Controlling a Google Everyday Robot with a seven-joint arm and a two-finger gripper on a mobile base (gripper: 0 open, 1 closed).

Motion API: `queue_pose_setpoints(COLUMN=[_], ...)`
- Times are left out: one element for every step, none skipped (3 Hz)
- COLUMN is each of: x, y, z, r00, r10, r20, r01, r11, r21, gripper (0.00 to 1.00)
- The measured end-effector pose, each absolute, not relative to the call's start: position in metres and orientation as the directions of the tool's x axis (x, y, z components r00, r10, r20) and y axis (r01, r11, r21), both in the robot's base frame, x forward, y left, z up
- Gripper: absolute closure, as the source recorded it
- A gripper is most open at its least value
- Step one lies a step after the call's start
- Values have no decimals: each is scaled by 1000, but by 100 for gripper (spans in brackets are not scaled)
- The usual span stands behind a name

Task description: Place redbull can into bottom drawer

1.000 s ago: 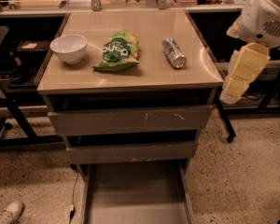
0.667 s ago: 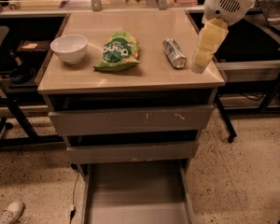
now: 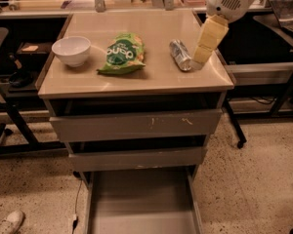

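Note:
The redbull can [image 3: 180,55] lies on its side on the right part of the beige cabinet top [image 3: 136,77]. My gripper [image 3: 203,56] hangs from the upper right, its pale yellow fingers [image 3: 208,39] pointing down just right of the can, close to it. The bottom drawer [image 3: 141,204] is pulled out at the foot of the cabinet, and its flat grey floor is bare.
A green snack bag [image 3: 123,53] lies left of the can and a white bowl [image 3: 72,50] sits at the far left of the top. Two upper grey drawers [image 3: 136,125] are pushed in. Dark shelving stands left and right. A shoe [image 3: 7,223] shows at the bottom left.
My gripper has moved left and inward from beside the cabinet's right edge to a spot over the top, right next to the can.

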State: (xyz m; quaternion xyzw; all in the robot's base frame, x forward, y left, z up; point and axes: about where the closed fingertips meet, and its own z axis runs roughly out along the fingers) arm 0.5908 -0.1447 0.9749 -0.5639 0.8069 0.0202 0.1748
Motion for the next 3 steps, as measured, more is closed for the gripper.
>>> queue_pose_setpoints(x=[621,652,676], y=[-142,-151,-162], z=[969,963,950], r00=[-357,-421,-479], r10=[-873,-841,-815], r20=[-331,-339,-325], r01=[-894,-860,-828], r11=[422,489,543], r21=[-150,-145,-142], gripper=[0,0,0])
